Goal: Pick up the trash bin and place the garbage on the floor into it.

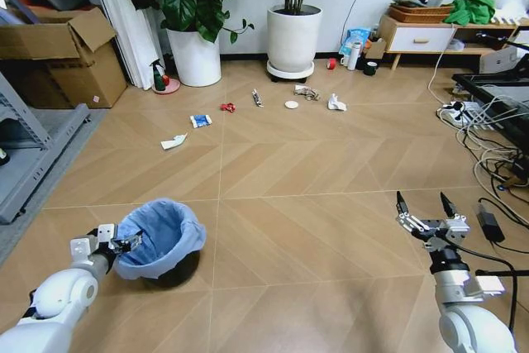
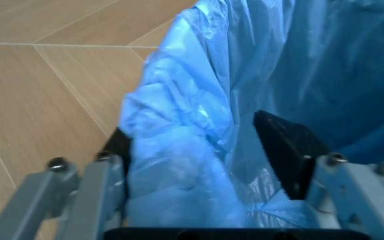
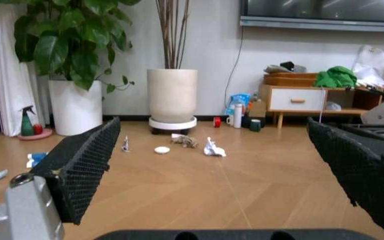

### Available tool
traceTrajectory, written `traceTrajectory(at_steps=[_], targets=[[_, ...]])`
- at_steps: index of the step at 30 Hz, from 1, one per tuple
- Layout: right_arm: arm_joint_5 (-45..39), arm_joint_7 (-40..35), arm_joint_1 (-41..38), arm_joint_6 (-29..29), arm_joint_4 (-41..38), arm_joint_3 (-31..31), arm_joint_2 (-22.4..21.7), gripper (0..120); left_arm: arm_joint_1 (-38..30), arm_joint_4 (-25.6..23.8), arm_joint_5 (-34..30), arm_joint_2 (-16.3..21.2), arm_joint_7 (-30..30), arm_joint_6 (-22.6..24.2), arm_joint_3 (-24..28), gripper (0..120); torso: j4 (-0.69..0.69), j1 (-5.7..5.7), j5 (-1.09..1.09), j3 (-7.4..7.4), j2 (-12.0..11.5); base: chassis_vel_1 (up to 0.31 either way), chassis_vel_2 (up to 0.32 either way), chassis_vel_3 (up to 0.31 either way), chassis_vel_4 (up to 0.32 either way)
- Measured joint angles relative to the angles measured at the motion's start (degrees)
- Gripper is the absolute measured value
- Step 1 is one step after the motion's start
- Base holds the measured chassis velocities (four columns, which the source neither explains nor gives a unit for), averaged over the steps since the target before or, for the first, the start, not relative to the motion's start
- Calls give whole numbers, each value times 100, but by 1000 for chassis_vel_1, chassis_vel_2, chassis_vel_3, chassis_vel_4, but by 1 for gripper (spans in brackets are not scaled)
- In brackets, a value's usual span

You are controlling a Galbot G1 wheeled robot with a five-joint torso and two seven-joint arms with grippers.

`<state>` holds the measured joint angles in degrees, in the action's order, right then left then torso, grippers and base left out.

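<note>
Landmark = trash bin [image 1: 161, 241], on floor near robot, left-front.

L gripper [image 1: 126, 243] at bin's near-left rim. Left wrist view: jaws straddle the rim, one pad [image 2: 287, 150] inside the bin, other outside, closing on rim w/ blue bag liner [image 2: 199, 145] bunched between. Rim grip likely chosen because bin body is too wide for the jaws; the edge is the only handle. Bin is sitting on floor.

R gripper [image 1: 425, 202] well right of bin, high over bare floor, jaws wide apart, nothing between. Prob. kept free to pick litter.

Garbage all beyond bin, well apart from it, none inside yet, judging by the pictures: white paper wad [image 1: 173, 142] nearest, blue-white wrapper [image 1: 201, 121] past it, then red scrap [image 1: 227, 107], thin silvery tube [image 1: 257, 98], white disc [image 1: 291, 105], grey-brown wrapper [image 1: 307, 92], crumpled white wad [image 1: 335, 103] farthest right. Loose row in front of white plant pot [image 1: 293, 39].

Stage: bin about to be gripped; collecting not begun.
</note>
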<state>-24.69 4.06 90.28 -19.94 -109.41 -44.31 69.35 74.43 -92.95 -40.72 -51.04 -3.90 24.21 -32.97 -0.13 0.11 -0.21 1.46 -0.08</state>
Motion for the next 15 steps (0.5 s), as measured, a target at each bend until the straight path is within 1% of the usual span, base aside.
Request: traceTrajectory(at_steps=[1, 2, 3, 4, 5, 7, 9, 11, 12, 13, 14, 15], targets=[[0, 0, 0, 0, -2, 0, 1, 100, 5, -9, -6, 1, 0, 1, -6, 53, 0, 0, 0, 0, 0, 0, 0, 0, 0], [-2, -2, 1, 2, -9, 2, 5, 100, 57, -86, -52, 15, 2, 14, -48, 45, 0, 0, 3, 0, 0, 0, 0, 0, 0], [-2, -2, 1, 3, -11, 4, 7, 100, 93, -129, -74, 31, 3, 23, -67, 40, 0, 0, 3, 0, 0, 0, 0, 0, 0], [-2, -2, 1, 3, -11, 4, 7, 100, 93, -129, -74, 31, 3, 23, -67, 40, 0, 0, 3, 0, 0, 0, 0, 0, 0], [-3, -3, 0, 3, -14, 6, 7, 100, 111, -153, -83, 41, 4, 27, -76, 37, 0, 0, 2, 0, 0, 0, 0, 0, 0], [-11, -6, 1, 4, -34, 7, 7, 100, 149, -209, -100, 52, 9, 43, -99, 26, 0, 0, 3, 0, 0, 0, 0, 0, 0], [-13, -6, 3, 5, -41, 7, 7, 100, 158, -225, -108, 52, 9, 52, -101, 23, 0, 0, 3, 0, 0, 0, 0, 0, 0], [-17, -7, 27, 5, -58, 3, 7, 100, 205, -293, -128, 57, 9, 97, -107, 12, 0, 0, 4, 0, 0, 0, 0, 0, 0], [-17, -7, 27, 5, -58, 3, 7, 100, 205, -293, -128, 57, 9, 97, -107, 12, 0, 0, 4, 0, 0, 0, 0, 0, 0], [-17, -6, 36, 5, -63, 0, 8, 100, 224, -317, -134, 60, 14, 112, -107, 9, 0, 0, 5, 0, 0, 0, 0, 0, 0], [-18, -7, 56, 3, -71, -10, 8, 100, 255, -363, -159, 69, 32, 130, -98, 4, 0, 0, 4, 0, 0, 0, 0, 0, 0], [-18, -7, 56, 3, -71, -10, 8, 100, 255, -363, -159, 69, 32, 130, -98, 4, 0, 0, 4, 0, 0, 0, 0, 0, 0]])
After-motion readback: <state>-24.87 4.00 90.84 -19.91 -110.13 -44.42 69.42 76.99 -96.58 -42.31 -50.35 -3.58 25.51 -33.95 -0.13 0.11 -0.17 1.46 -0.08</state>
